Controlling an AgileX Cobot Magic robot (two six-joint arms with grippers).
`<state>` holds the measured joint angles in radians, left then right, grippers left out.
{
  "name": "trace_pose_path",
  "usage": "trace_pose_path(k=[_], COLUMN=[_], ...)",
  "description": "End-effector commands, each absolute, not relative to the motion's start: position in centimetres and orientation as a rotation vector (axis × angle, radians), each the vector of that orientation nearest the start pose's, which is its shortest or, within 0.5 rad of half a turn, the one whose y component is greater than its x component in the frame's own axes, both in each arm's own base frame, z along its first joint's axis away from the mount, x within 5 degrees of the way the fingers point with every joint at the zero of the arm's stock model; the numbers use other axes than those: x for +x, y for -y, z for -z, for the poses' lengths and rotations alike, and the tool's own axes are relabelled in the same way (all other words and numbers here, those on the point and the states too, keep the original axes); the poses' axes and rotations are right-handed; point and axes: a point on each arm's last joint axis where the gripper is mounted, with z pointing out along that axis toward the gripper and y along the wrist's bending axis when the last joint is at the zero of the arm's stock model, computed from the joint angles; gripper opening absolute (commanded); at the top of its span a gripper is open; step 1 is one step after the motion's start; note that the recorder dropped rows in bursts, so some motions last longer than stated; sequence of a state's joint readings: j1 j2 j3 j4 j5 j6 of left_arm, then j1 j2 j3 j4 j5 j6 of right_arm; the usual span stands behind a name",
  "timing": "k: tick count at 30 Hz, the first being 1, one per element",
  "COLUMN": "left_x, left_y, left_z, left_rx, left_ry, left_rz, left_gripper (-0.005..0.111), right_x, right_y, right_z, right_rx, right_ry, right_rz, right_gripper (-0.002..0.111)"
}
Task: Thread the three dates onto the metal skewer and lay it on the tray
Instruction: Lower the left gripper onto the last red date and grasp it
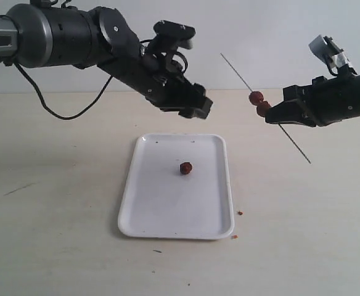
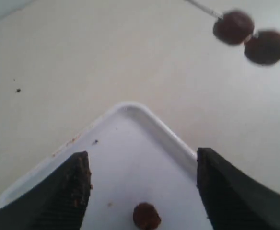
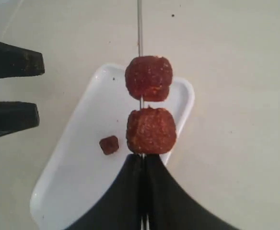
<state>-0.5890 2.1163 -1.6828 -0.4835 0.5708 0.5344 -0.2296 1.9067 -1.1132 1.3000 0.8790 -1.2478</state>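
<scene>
Skewering beside the tray [image 1: 167,209] — two threaded, one loose.
Above the tray's far edge, left gripper [image 1: 198,110] spread wide, empty; off the tray's right side, right gripper [image 1: 272,117] clamped on the metal skewer [image 1: 235,68], two dates [image 1: 256,97] just above the jaws — third date [image 1: 185,168] on the tray's middle.

The metal skewer [image 3: 139,28] seems partly hidden inside the right hand [image 3: 142,160].

Exterior camera: near side, raised, facing far side, wide. Wrist cameras: close, angled down. All three share tray [image 1: 167,213], loose date [image 1: 185,168].
</scene>
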Motion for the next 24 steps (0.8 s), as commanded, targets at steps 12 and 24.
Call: trace_pose_path(k=[12, 24], left_x=[36.7, 38.5], left_y=[30.9, 32.7], left_z=[-17.5, -14.6], left_rx=[0.915, 0.765], left_ry=[-2.619, -2.793], left_rz=[0.141, 0.114], left_gripper=[0.063, 0.063], right_x=[36.2, 36.3], right_y=[1.5, 1.4], right_z=[-18.7, -18.9], right_rx=[-0.212, -0.200], right_ry=[-2.383, -2.368], right_rz=[-0.942, -0.965], right_gripper=[0.000, 0.000])
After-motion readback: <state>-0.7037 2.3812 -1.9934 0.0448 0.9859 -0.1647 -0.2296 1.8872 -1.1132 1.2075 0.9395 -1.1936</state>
